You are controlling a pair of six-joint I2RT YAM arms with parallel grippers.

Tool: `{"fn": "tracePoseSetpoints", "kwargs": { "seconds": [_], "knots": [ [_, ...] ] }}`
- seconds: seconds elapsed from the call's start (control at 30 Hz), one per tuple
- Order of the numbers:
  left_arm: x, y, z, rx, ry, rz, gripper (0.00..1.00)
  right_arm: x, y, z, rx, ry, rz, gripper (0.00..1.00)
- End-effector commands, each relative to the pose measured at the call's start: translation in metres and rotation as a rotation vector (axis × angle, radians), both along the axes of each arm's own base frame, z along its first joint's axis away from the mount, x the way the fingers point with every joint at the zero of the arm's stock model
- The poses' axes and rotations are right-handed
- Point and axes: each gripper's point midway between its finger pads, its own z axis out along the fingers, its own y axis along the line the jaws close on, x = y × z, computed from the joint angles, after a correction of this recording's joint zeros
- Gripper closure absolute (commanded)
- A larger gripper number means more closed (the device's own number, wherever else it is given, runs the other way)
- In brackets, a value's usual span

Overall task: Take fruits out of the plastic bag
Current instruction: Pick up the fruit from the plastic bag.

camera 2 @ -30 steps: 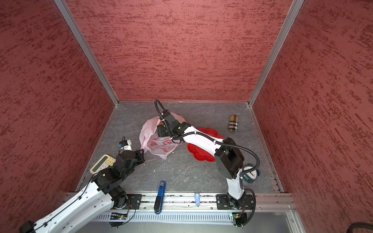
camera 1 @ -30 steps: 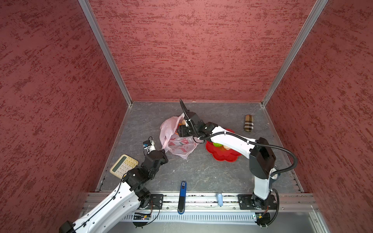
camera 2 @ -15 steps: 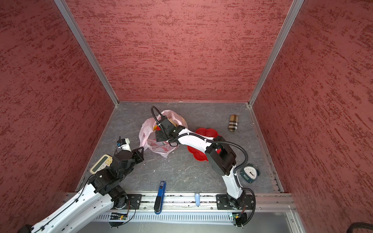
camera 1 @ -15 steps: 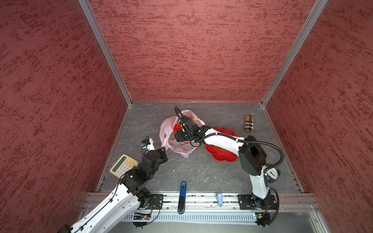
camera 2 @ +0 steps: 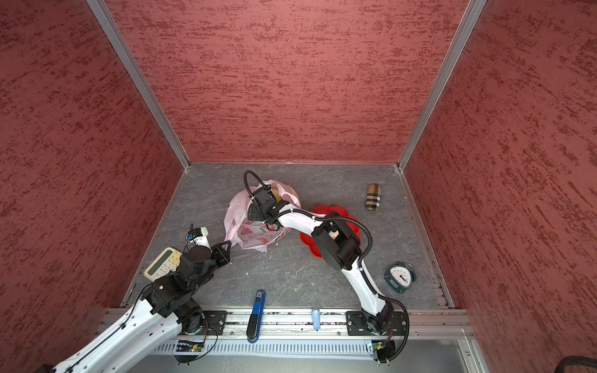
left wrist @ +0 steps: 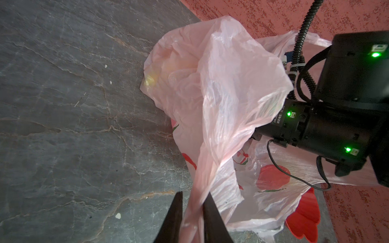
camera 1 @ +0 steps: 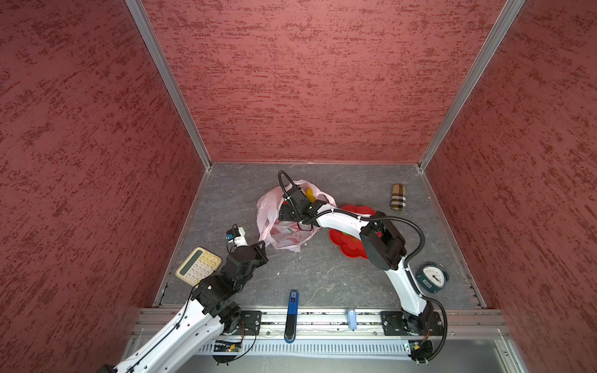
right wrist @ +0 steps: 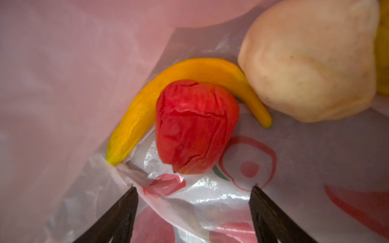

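**Q:** Where does the plastic bag lie?
**A:** The plastic bag point(camera 1: 286, 234) lies crumpled on the grey floor. The red plate point(camera 1: 350, 250) is just beside it.

**Q:** How do the left gripper's jaws stand?
**A:** Narrow. The left gripper point(left wrist: 193, 196) pinches a twisted handle of the bag and draws the film taut.

**Q:** And the right gripper?
**A:** The right gripper point(right wrist: 194, 187) is inside the bag. Its jaws are spread wide, hold nothing, and sit short of the red fruit point(right wrist: 193, 128).

**Q:** Which fruits show inside the bag?
**A:** The banana point(right wrist: 145, 111) curves around the red fruit and touches it. A beige fruit point(right wrist: 311, 63) rests against the banana's thin end. All three lie on the bag's printed film.
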Motion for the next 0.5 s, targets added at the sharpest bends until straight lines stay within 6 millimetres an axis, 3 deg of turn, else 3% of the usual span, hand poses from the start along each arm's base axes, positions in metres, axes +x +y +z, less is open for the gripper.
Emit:
{"fn": "tracePoseSetpoints", "kwargs": {
  "seconds": [0.0,0.47],
  "knots": [
    [-0.002,-0.002,-0.003,-0.011,0.006,-0.015,0.81,0.021,0.001,0.011,0.061,-0.039,-0.097,0.15],
    [-0.004,-0.011,-0.010,-0.042,0.017,-0.053,0.81,0.035,0.013,0.010,0.166,-0.050,-0.094,0.16]
  ]
}}
